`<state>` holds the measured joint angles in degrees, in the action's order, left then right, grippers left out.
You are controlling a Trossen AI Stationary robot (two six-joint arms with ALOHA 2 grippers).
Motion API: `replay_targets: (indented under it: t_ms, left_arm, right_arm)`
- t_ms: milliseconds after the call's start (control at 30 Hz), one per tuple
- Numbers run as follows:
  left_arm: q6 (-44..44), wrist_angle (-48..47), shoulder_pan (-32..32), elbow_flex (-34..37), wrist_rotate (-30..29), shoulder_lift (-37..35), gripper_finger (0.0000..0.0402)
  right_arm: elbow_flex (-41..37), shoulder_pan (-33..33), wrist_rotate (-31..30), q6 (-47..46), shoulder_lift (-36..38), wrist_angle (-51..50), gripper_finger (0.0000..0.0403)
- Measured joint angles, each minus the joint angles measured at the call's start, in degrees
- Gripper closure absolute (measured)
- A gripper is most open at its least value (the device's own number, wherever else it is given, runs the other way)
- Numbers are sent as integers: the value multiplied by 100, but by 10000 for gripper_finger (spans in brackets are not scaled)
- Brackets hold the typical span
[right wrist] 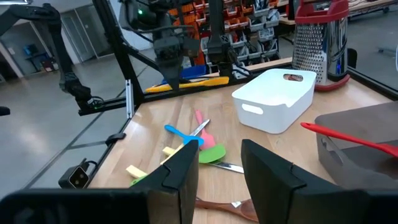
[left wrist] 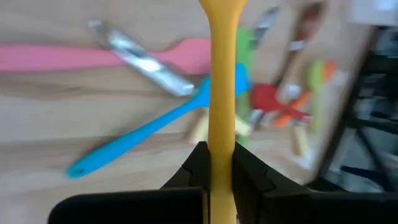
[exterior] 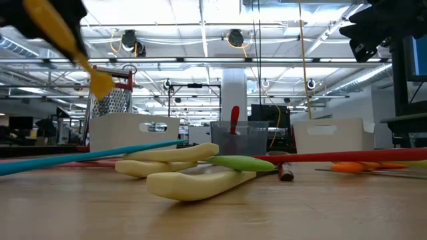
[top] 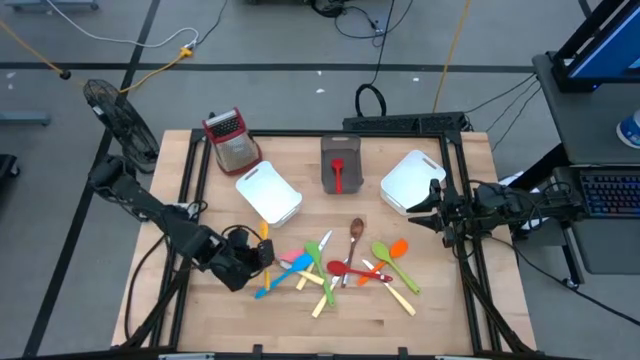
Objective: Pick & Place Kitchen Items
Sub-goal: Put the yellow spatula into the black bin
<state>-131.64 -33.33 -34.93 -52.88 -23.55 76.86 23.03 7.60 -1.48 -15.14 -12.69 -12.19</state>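
Now, high view: the left gripper [top: 262, 253] is clamped on a yellow utensil [top: 264, 238] at the left edge of the utensil pile [top: 340, 268]; the right gripper [top: 430, 215] waits near the table's right edge, beside the white bin on the right [top: 408, 180].
Step in hand: by my reading a carry just begun, the yellow piece picked and no bin reached.
Next move: it likely calls for a lift and a swing to the right toward the grey bin, past the nearer white bin [top: 270, 193], which lies just beyond the left gripper.
Low view: the yellow utensil [exterior: 67, 40] hangs tilted, well clear of the table top [exterior: 213, 213]; cream handles [exterior: 190, 175], a green spoon [exterior: 243, 162] and a blue handle [exterior: 80, 157] lie below on the wood.
Room: open air above the pile; the box grater [exterior: 119, 100] stands behind the nearer white bin, so a path too far left could meet it.
Left wrist view: the fingers [left wrist: 252, 174] pinch the yellow handle [left wrist: 222, 99] on both sides; a pink spatula [left wrist: 93, 56] and the blue spatula [left wrist: 149, 127] lie under it.
Right wrist view: this arm's fingers [right wrist: 270, 174] stand parted with nothing between them; the grey bin [right wrist: 367, 134] already holds a red utensil [right wrist: 348, 138].
Edges: the left table edge [right wrist: 134, 106] is close to the working arm.
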Motion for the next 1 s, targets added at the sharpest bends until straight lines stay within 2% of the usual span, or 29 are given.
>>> replay_targets:
  t_ms: [167, 400, 700, 867, 1000]
  left_arm:
    - [636, 944, 22, 0, -859, -8, 378]
    - [2041, 2488, 330, 0, -1545, -7, 378]
    - [3730, 4416, 1062, -6, -1469, 136, 378]
    - [4114, 5029, 1401, -18, -1112, 398, 378]
    - [4191, 5127, 1612, -247, -854, 685, 378]
  right_arm:
    - [0, 0, 0, -52, -2, 91, 289]
    - [0, 0, 0, -62, -3, 95, 289]
    - [0, 0, 0, -63, -3, 91, 289]
    - [0, 0, 0, -63, -10, 88, 289]
    - [0, 0, 0, -66, -11, 132, 289]
